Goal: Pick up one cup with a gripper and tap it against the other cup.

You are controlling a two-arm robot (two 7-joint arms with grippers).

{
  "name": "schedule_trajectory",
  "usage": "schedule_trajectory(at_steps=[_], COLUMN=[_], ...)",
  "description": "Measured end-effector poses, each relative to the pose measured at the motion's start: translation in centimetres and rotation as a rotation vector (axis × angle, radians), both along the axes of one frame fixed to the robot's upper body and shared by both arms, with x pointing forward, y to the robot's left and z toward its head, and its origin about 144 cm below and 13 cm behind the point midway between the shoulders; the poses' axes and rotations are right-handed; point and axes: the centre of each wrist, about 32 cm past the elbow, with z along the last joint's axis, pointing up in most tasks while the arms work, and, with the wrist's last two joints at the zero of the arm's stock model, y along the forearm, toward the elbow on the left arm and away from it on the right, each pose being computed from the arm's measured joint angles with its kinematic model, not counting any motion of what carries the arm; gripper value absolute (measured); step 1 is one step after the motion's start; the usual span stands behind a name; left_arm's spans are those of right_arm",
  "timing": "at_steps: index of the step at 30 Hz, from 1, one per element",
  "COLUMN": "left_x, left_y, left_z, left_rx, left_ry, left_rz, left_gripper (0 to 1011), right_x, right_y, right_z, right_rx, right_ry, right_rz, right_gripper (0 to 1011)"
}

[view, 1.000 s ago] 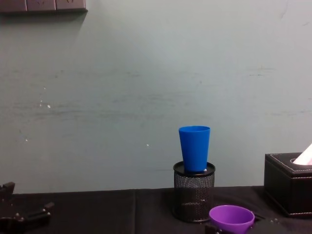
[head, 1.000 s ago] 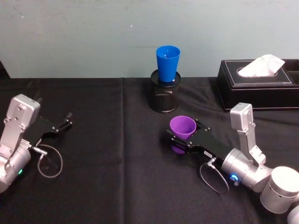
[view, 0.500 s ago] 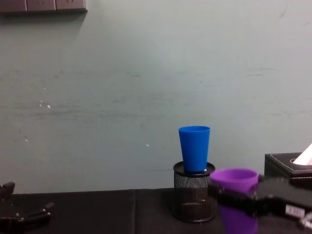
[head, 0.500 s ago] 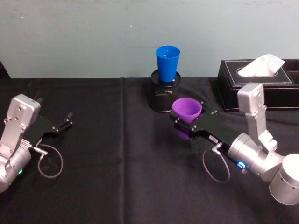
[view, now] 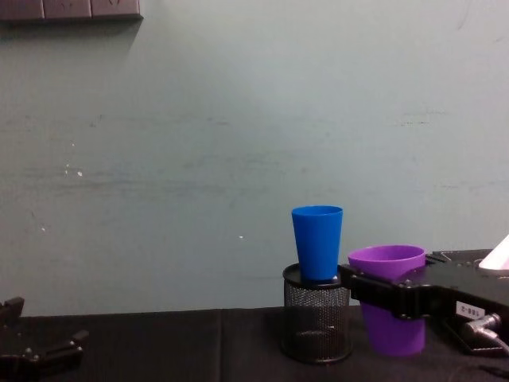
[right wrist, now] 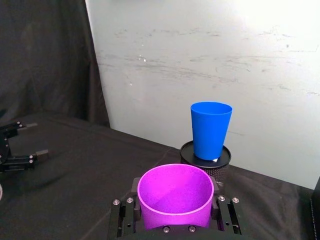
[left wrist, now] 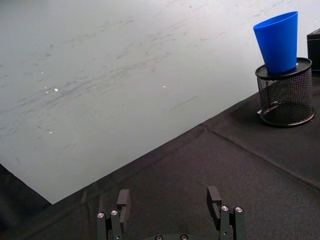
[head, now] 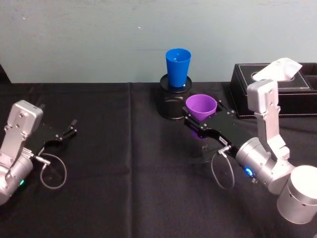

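The right tool (head: 197, 125) pinches the purple tapered plastic cup (head: 200, 105) upright, just beside the bright blue plastic cup (head: 178, 67) standing on a black mesh holder (head: 173, 105). The left tool (head: 67, 133) rests spread on the black-clothed bench (head: 124, 168), with a pale wall (head: 74, 39) behind.

A black mesh holder (head: 171, 106) stands near a tissue box (head: 297, 101).

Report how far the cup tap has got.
Done: the right gripper is shut on the purple cup, held off the table. In hand: the cup hangs just beside the blue cup on its mesh holder, a slim gap between them. Left: the tap itself. The left gripper lies open, parked at the table's left.
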Motion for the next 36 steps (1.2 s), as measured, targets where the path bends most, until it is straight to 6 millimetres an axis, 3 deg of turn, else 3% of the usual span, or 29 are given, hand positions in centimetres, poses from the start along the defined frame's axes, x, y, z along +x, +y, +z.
schedule_trajectory(at_steps=[36], left_x=[0.0], left_y=[0.0], left_z=[0.0], left_rx=[0.0], left_ry=[0.0], left_rz=[0.0], left_gripper=[1000], right_x=[-0.08], right_y=[0.14], right_z=[-0.25], right_rx=[0.007], right_ry=[-0.011], right_rz=[-0.006], right_gripper=[750])
